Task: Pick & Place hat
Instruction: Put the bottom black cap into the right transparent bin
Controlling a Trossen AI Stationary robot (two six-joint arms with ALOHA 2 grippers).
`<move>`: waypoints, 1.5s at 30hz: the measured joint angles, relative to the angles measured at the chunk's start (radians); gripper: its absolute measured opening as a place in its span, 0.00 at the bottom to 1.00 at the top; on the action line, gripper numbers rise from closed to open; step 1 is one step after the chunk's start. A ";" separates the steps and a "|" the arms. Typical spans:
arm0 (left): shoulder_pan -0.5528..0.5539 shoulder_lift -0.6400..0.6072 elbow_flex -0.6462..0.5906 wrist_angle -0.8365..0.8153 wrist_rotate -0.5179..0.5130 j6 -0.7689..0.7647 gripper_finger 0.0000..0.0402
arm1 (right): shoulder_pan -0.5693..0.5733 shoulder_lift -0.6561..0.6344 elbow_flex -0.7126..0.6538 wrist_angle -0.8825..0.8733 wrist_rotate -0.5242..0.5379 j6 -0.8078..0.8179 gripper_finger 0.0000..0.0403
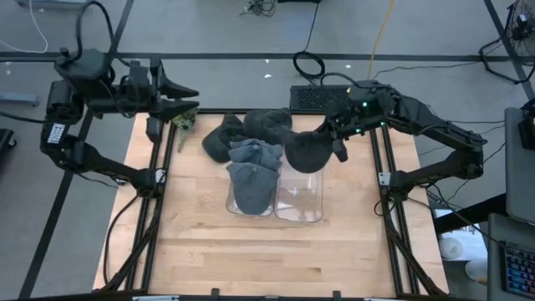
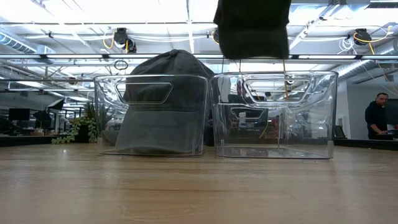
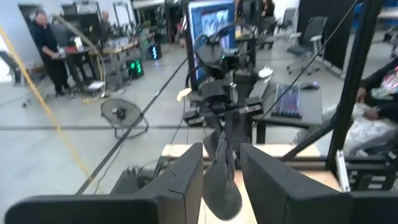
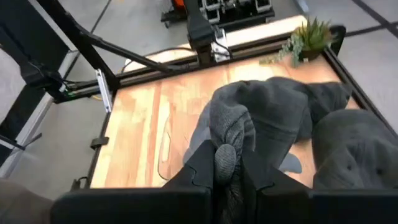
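Note:
A dark hat (image 1: 308,150) hangs from my right gripper (image 1: 336,138), which is shut on it. In the low view the hat (image 2: 252,28) hangs above the right clear bin (image 2: 273,115). The left clear bin (image 1: 232,205) holds grey hats (image 1: 252,176) resting on its floor. More dark hats (image 1: 251,127) lie piled on the table behind the bins. My left gripper (image 1: 191,100) stands open and holds nothing, high over the table's far left corner and pointing level toward the right arm. My right gripper pinches a bunched fold of the hat's cloth (image 4: 227,146) between its two fingers. The fingers slant down, coming from the table's far right. The hat hangs slack below them, lifted clear of the bin's rim.
A small potted plant (image 1: 184,119) stands at the table's far left corner, just under my left gripper. A black keyboard-like box (image 1: 313,96) lies beyond the far edge. The near half of the wooden table (image 1: 276,259) is bare. People are in the room beyond.

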 joint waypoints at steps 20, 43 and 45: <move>0.015 0.001 0.000 -0.100 -0.005 -0.067 0.31 | 0.000 -0.016 -0.351 0.256 0.087 0.091 0.03; 0.015 0.002 0.000 -0.173 -0.005 -0.071 0.33 | -0.025 -0.016 -0.659 0.502 0.079 0.240 0.03; 0.015 0.002 0.000 -0.173 -0.005 -0.071 0.33 | -0.043 -0.016 -0.675 0.503 0.080 0.234 0.03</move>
